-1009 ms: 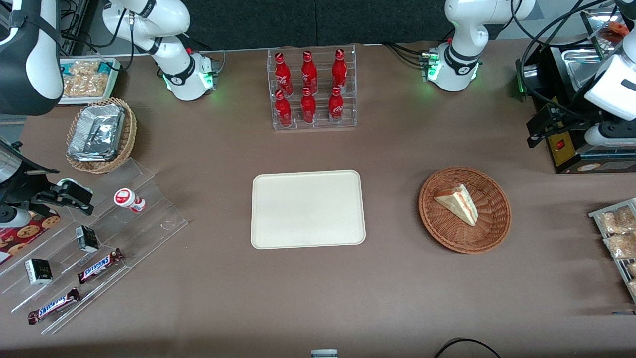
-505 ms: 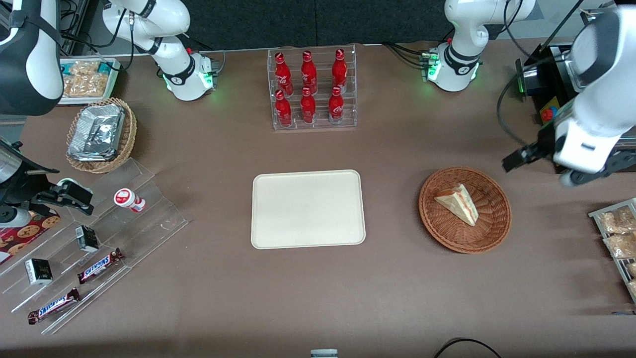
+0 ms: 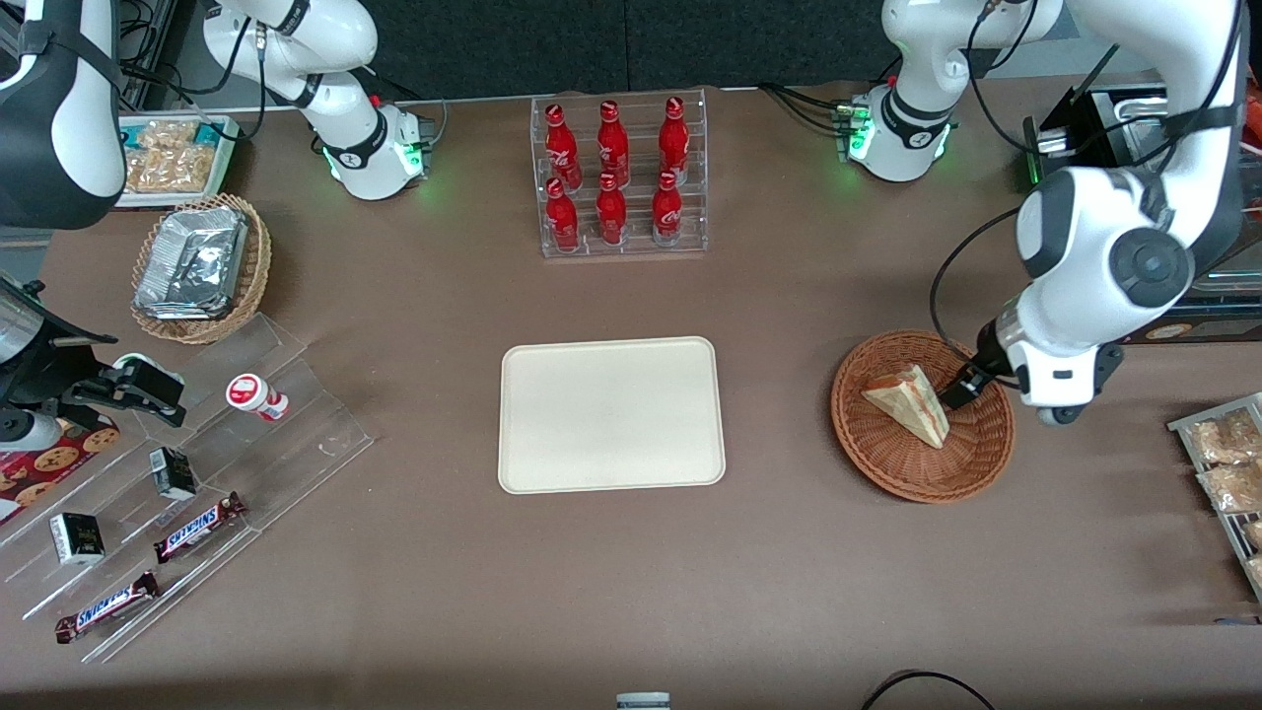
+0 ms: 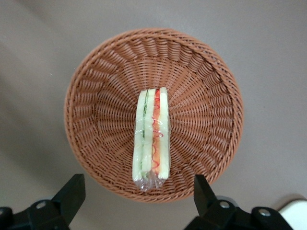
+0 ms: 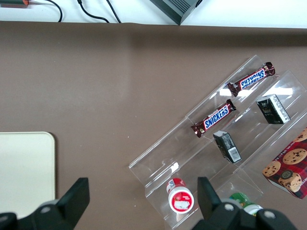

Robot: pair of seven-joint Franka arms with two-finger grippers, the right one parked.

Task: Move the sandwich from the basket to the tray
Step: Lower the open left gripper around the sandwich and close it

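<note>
The sandwich (image 3: 909, 402) is a pale wedge with red and green filling, lying in the round reddish-brown basket (image 3: 887, 473). The cream tray (image 3: 611, 414) lies flat at the table's middle, bare, beside the basket toward the parked arm's end. My left gripper (image 3: 971, 394) hovers above the basket's edge, next to the sandwich. In the left wrist view the sandwich (image 4: 152, 136) stands on edge in clear wrap in the basket (image 4: 96, 110). The gripper (image 4: 136, 196) is open and empty, with its black fingers (image 4: 69, 191) wide apart on either side of the sandwich's end.
A clear rack of red bottles (image 3: 621, 177) stands farther from the camera than the tray. A tan basket with foil packs (image 3: 197, 266) and a stepped acrylic rack (image 3: 177, 493) lie toward the parked arm's end. A snack tray (image 3: 1223, 463) lies toward the working arm's end.
The left arm has swung in from the working arm's end of the table, and its gripper now hangs over the basket. The sandwich, basket and tray have not moved.
</note>
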